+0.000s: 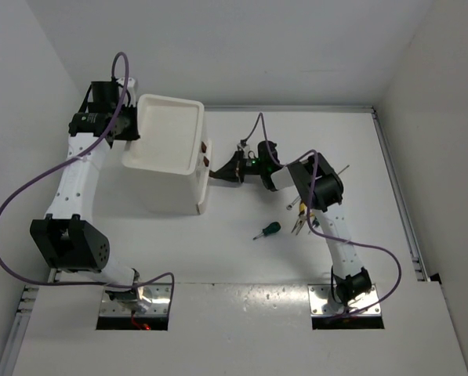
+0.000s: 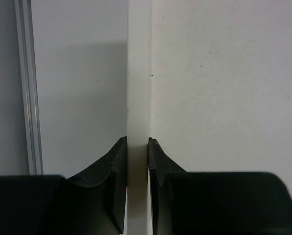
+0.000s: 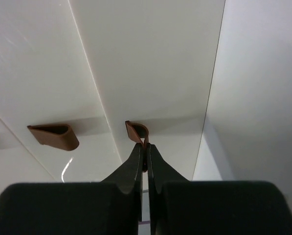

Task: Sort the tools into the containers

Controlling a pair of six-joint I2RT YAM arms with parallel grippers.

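The white box unit stands left of centre, its shallow top tray bare. My left gripper is shut on the tray's left wall, one finger on each side. My right gripper is shut on a red-brown drawer handle on the box's right face. A second handle is beside it. A stubby green-handled screwdriver and yellow-handled pliers lie on the table under my right arm. The other tools are mostly hidden by that arm.
A thin metal shaft sticks out from behind the right arm's elbow. Metal rails run along the table's right and far edges. White walls enclose the table on the left, right and back.
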